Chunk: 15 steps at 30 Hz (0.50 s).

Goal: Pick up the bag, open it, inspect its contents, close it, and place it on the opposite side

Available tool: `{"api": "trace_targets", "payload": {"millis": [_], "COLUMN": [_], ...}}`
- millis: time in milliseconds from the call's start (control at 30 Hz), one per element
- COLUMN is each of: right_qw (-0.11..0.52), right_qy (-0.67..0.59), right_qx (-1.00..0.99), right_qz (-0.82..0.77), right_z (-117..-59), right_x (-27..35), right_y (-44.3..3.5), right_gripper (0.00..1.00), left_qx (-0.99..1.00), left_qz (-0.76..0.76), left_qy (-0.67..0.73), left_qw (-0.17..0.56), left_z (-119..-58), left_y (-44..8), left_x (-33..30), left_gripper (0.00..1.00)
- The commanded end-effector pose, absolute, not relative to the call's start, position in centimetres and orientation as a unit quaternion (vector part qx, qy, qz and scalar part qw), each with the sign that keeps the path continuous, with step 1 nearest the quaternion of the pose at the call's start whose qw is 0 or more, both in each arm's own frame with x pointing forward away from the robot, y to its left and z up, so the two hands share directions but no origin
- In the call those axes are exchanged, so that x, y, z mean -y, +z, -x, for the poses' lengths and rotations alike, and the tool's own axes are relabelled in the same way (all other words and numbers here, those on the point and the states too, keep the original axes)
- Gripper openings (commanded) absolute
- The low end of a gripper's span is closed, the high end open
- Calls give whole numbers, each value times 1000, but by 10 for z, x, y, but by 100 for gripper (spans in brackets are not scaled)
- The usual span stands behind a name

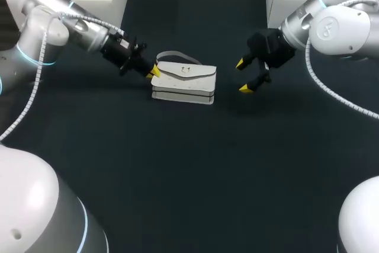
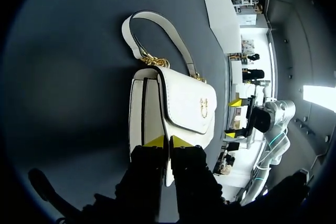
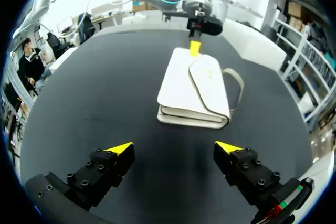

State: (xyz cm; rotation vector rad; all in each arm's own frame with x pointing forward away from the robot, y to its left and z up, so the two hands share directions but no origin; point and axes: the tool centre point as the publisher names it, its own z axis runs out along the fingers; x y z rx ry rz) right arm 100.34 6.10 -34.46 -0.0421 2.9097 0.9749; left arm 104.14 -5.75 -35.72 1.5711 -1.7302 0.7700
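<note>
**A:** Where is the bag?

**B:** The bag (image 1: 183, 78) lies flat on the dark bench (image 1: 189, 164), between my two hands. It is white, with its flap facing up. My left hand (image 2: 167, 141) is at one short end of it, and my right hand (image 3: 174, 147) faces the other end.

**A:** What is your left hand doing?

**B:** It is drawn in narrow, the two yellow tips almost together. A thin white edge at that end of the bag runs between them, and both tips press on it, so I am holding the bag there. The rest of the bag stretches out ahead of that hand. The flap's gold clasp (image 2: 203, 106) sits further along the top face.

**A:** And the strap?

**B:** The strap (image 2: 177, 39) is a short white loop joined to the bag by gold chain links. It lies on the bench along one long edge of the bag. Seen from my right hand, it curls out beside the bag's long edge.

**A:** Your right hand?

**B:** It is spread wide and holds nothing. It hangs near the bag's other end without touching it, and there is bare bench between its tips. The bag is straight ahead of it, with my left hand's tips at the far end.
</note>
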Motion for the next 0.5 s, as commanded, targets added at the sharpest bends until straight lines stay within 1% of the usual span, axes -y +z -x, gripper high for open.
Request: {"api": "trace_targets", "payload": {"millis": [33,500], "right_qw": [36,36], "right_qy": [318,318], "right_qx": [-947,-947], "right_qz": [14,14], "right_z": [-1004,-1004], "right_x": [-61,-61], "right_y": [-345,-345], "right_gripper": [100,100], "left_qx": [649,641], "left_qz": [-617,-623], "left_qy": [322,326], "left_qw": [309,307], "left_z": [-1027,-1036], "left_y": [-359,-364], "left_x": [66,84], "left_gripper": [0,0]}}
